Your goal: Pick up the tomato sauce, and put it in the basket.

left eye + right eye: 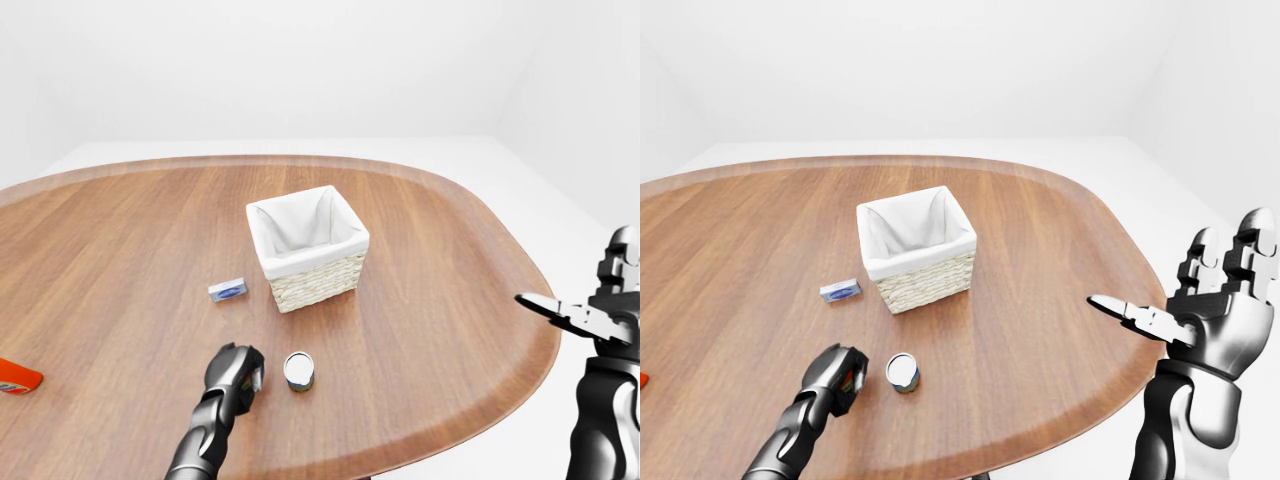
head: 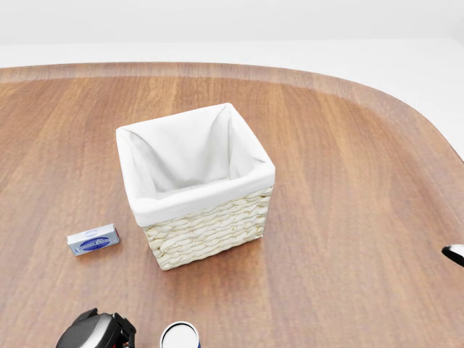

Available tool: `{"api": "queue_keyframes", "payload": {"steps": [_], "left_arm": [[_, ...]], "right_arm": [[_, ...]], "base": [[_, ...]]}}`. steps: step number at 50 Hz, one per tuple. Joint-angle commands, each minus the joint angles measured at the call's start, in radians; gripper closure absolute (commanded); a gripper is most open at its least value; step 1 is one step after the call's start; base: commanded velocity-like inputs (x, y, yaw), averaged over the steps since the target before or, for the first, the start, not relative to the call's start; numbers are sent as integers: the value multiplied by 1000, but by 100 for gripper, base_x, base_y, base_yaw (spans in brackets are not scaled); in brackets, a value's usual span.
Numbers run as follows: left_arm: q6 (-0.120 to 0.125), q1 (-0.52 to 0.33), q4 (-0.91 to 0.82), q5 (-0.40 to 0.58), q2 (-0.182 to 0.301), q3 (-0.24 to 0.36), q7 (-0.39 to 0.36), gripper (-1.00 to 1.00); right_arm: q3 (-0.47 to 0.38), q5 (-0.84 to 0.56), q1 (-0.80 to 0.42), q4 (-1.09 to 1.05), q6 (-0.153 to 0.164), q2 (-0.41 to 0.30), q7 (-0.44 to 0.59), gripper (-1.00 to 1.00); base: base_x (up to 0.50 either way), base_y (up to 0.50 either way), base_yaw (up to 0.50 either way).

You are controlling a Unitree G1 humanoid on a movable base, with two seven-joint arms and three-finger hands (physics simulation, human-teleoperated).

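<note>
Both eye views look down across the table (image 1: 120,250); the head view sits nearer the basket (image 2: 196,185).

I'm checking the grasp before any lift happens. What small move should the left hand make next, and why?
Probably raise the left hand toward the basket, with the tomato sauce can between its fingers. The can is apparently already held in that hand, below the basket in the left-eye view. The right hand is open, off the table's right edge.
</note>
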Motion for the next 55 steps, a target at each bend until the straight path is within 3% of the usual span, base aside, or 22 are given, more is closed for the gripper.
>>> {"api": "queue_keyframes", "payload": {"steps": [1, 8, 11, 14, 15, 17, 18, 21, 28, 33, 41, 44, 45, 48, 49, 53, 54, 55], "left_arm": [[7, 3, -12, 0, 0, 3, 18, 100], [22, 23, -105, -13, -4, 17, -11, 100], [41, 35, -189, -13, -9, 24, -53, 100], [85, 29, -318, -19, -19, 45, -121, 100], [113, 32, -407, -15, -25, 49, -169, 100], [114, 32, -414, -13, -27, 52, -174, 100], [133, 22, -508, -6, -32, 58, -225, 100], [133, -14, -626, 4, -39, 77, -305, 100], [133, -55, -762, 23, -44, 89, -405, 100], [133, -159, -913, 46, -48, 98, -531, 100], [133, -468, -955, 107, -24, 85, -697, 100], [133, -583, -898, 91, -53, 66, -688, 100], [133, -587, -895, 89, -53, 64, -686, 100], [133, -695, -745, 60, -70, 49, -613, 100], [133, -782, -596, 52, -65, 42, -544, 100], [133, -961, -220, -25, -52, 42, -369, 100], [133, -1053, -32, -50, -45, 43, -288, 100], [133, -1066, -6, -58, -42, 40, -276, 100]], "right_arm": [[-3, 2, -1, -14, 0, 0, -1, -100], [0, -1, -3, -8, 0, 0, 0, -100], [8, -13, 4, 22, 0, 12, 13, -100], [2, -2, -4, -3, 0, -1, 1, -100], [4, -4, -4, 5, 0, 1, 3, -100], [4, -4, -3, 6, 0, 1, 3, -100], [11, -16, 5, 35, 0, 13, 17, -100], [15, -15, 7, 45, 0, 11, 17, -100], [18, -13, 6, 59, 0, 8, 17, -100], [17, -12, 9, 58, 0, 8, 16, -100], [20, -13, 12, 63, 0, 12, 18, -100], [17, -9, 15, 60, 0, 13, 19, -100], [16, -9, 15, 60, 0, 13, 20, -100], [14, -7, 14, 56, 0, 12, 18, -100], [9, 4, 9, 20, 0, 2, 3, -100], [-1, 10, 5, -4, 0, 0, 0, -100], [-3, 12, 6, -2, 0, 2, 3, -100], [-4, 11, 5, -2, 0, 2, 3, -100]], "base": [[0, 0, 0], [0, 0, 0], [0, 0, 0], [0, 0, 0], [0, 0, 0], [0, 0, 0], [0, 0, 0], [0, 0, 0], [0, 0, 0], [0, 0, 0], [0, 0, 0], [0, 0, 0], [0, 0, 0], [0, 0, 0], [0, 0, 0], [0, 0, 0], [0, 0, 0], [0, 0, 0]]}}
